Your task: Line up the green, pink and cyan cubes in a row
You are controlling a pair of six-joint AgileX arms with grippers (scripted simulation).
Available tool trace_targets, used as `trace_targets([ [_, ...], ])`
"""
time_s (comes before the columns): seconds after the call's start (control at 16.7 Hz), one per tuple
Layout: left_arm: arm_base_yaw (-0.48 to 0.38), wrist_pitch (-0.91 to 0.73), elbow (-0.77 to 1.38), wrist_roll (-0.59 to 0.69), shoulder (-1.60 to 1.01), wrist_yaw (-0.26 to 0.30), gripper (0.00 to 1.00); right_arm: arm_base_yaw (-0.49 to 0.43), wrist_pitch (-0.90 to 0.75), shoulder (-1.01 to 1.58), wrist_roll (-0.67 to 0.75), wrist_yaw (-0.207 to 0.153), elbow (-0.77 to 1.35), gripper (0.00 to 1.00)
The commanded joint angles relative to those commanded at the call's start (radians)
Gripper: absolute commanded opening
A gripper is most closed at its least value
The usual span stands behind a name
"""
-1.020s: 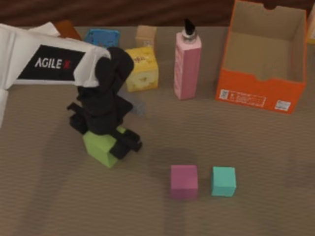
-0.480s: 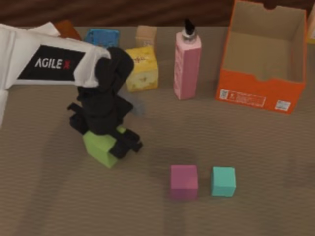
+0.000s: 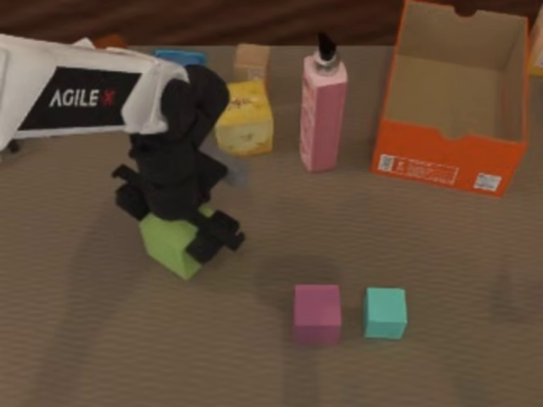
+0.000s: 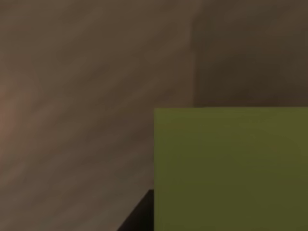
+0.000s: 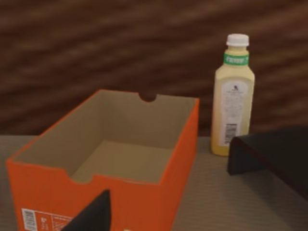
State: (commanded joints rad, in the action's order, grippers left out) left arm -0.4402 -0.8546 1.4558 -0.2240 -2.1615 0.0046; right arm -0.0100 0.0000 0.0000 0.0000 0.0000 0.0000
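My left gripper (image 3: pixel 173 222) is shut on the large lime-green cube (image 3: pixel 166 243) at the table's left middle; its black fingers (image 3: pixel 214 237) clamp the cube's two sides. Up close in the left wrist view, the green cube (image 4: pixel 231 168) fills the lower right of the frame, with one dark finger (image 4: pixel 139 219) at its edge. The pink cube (image 3: pixel 317 312) and the smaller cyan cube (image 3: pixel 385 312) sit side by side near the front, a small gap between them, to the right of the green cube. My right gripper (image 5: pixel 168 185) is out of the top view; it hangs open, facing the orange box.
An open orange box (image 3: pixel 450 161) stands at the back right, with a yellow juice bottle (image 5: pixel 233 96) beyond it. A tall pink bottle (image 3: pixel 322 102), a yellow carton (image 3: pixel 246 119), a small tan box (image 3: pixel 252 61) and a blue container (image 3: pixel 180 56) line the back.
My left arm has shifted slightly toward the back left with the green cube in its grip. The arm now covers most of the blue container. Pink and cyan cubes have not moved.
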Motion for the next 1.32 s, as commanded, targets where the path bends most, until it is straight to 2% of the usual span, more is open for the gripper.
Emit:
trace_targets([
  [0.3, 0.012, -0.157, 0.078, 0.001, 0.075, -0.001, 0.0, 0.0, 0.0, 0.0, 0.0, 0.0, 0.0, 1.0],
  [0.72, -0.006, -0.158, 0.071, 0.034, 0.083, -0.001, 0.0, 0.0, 0.0, 0.0, 0.0, 0.0, 0.0, 1.0],
  [0.96, -0.053, -0.16, 0.025, 0.225, 0.127, -0.003, 0.0, 0.0, 0.0, 0.0, 0.0, 0.0, 0.0, 1.0],
  [1.32, -0.151, -0.163, -0.092, 0.674, 0.227, -0.006, 0.0, 0.0, 0.0, 0.0, 0.0, 0.0, 0.0, 1.0],
])
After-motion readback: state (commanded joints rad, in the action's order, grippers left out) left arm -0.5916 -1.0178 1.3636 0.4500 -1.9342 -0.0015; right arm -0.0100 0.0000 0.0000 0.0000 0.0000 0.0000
